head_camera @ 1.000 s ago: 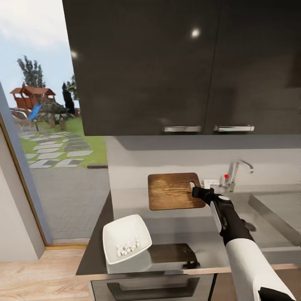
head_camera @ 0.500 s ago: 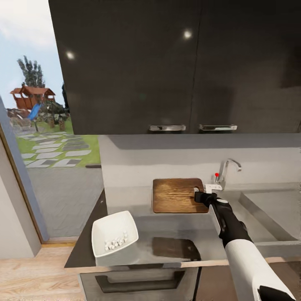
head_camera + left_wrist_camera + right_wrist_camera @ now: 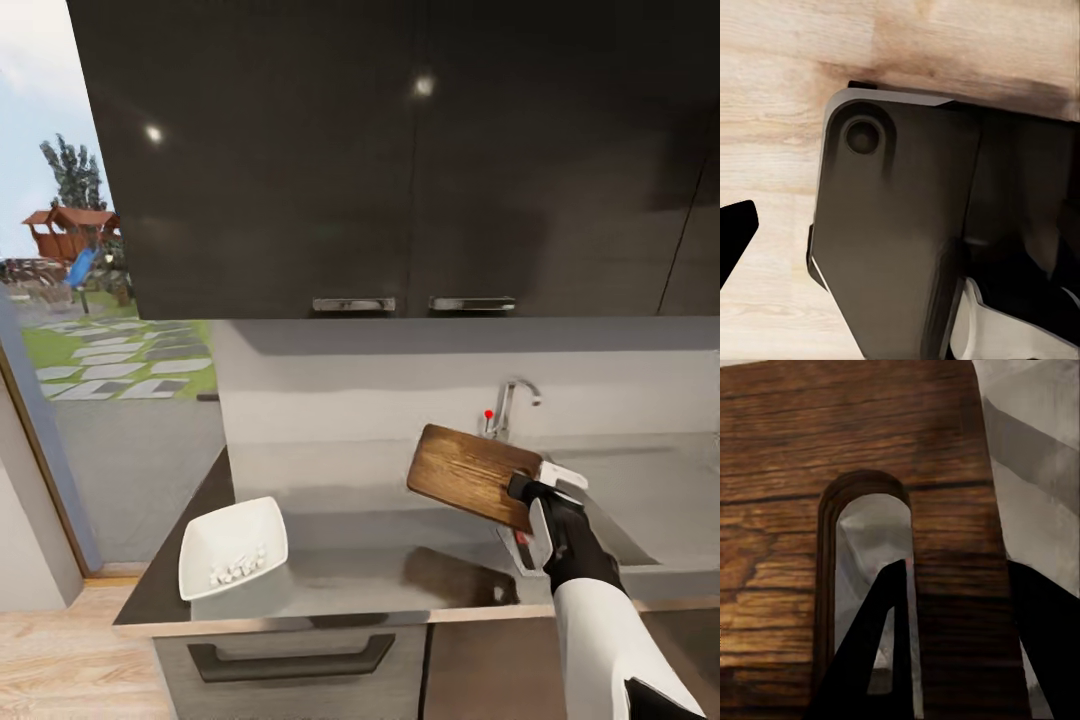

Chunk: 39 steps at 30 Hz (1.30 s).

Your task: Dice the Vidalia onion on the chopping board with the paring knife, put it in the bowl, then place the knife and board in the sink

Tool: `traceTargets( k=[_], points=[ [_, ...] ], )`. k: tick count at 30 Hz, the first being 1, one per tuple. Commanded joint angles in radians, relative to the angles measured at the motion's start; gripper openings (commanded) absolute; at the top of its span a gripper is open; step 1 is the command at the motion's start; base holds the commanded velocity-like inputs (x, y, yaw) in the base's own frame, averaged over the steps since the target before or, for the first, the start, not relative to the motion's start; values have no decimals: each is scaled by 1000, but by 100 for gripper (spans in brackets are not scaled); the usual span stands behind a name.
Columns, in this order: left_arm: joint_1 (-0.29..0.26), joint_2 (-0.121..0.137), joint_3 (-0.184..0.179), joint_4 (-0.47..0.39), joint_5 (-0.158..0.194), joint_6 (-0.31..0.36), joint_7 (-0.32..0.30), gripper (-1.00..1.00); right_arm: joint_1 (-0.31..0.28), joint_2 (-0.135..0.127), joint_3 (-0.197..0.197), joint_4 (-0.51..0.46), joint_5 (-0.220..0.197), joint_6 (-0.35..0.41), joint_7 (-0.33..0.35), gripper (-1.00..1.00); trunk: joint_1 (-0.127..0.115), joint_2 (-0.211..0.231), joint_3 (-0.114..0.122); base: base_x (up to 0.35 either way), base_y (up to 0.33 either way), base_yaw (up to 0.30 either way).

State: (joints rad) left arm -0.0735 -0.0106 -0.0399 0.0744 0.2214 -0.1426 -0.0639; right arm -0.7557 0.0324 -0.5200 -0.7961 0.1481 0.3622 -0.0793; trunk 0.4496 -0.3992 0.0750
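Note:
My right gripper (image 3: 522,492) is shut on the handle end of the dark brown chopping board (image 3: 464,470), holding it tilted in the air above the countertop (image 3: 350,565), just left of the sink (image 3: 660,500). In the right wrist view, one finger (image 3: 881,652) passes through the slot of the chopping board (image 3: 855,442) and the other lies on its outer edge. The white bowl (image 3: 232,540) stands at the counter's left end with diced onion (image 3: 236,570) inside. My left gripper (image 3: 900,229) hangs open over the wooden floor. The paring knife is partly in view just below my right gripper, and a whole Vidalia onion is out of view.
The curved chrome tap (image 3: 508,402) rises behind the board at the back wall. Dark wall cabinets (image 3: 400,160) hang low over the counter. A glass door (image 3: 60,330) to the garden is at the left. My own dark base (image 3: 900,247) lies beneath the left gripper.
The camera has swung to the right. My right gripper has carried the board toward the sink and tipped it from flat to slanted. The bowl has stayed put.

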Motion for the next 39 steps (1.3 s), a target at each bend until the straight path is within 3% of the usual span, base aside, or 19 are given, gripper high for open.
traceTargets(
  k=[1,4,9,13,15,18,19,22,29,31,35,39],
  points=[
    [-2,-1,-5,5,10,-8,-5,100,-1,3,-3,-1,-4,3,-34,-100,0,-1,0,-9,-314,0],
    [-2,-1,-5,5,10,-8,-4,100,-1,6,-4,0,-26,2,-120,-100,0,-1,0,-4,-318,0],
    [-2,-2,-5,5,10,-8,-4,100,-1,6,-5,1,-102,1,-189,-100,0,-1,0,-1,-320,0],
    [-2,-2,-5,5,11,-8,-1,100,-1,8,-5,16,-125,-4,-263,-100,0,-1,0,0,-321,0],
    [-2,-2,-5,5,12,-8,-1,100,-1,10,-5,34,-144,-32,-309,-100,0,-1,0,0,-320,0],
    [-2,-2,-5,5,12,-9,-1,100,-1,16,-3,72,-204,-108,-394,-100,0,-1,0,0,-320,0],
    [-2,-2,-5,5,12,-9,-1,100,-1,28,-2,85,-242,-135,-449,-100,0,-1,0,0,-320,0],
    [-2,-2,-3,5,13,-9,-1,100,-1,60,-2,95,-294,-166,-552,-100,0,-1,0,0,-298,0],
    [-2,-1,-2,4,15,-9,1,100,-1,120,-1,99,-349,-309,-687,-100,0,-1,0,0,-100,0],
    [-2,0,-2,4,16,-9,1,100,-3,142,26,83,-358,-337,-735,-100,0,-1,0,0,-8,0],
    [-2,-1,-2,4,16,-9,0,100,-19,142,64,-5,-375,-289,-862,-100,0,-1,0,0,-2,0],
    [-2,2,-2,4,16,-9,1,100,-23,142,75,-27,-406,-269,-910,-100,0,-1,0,0,0,0]
  ],
)
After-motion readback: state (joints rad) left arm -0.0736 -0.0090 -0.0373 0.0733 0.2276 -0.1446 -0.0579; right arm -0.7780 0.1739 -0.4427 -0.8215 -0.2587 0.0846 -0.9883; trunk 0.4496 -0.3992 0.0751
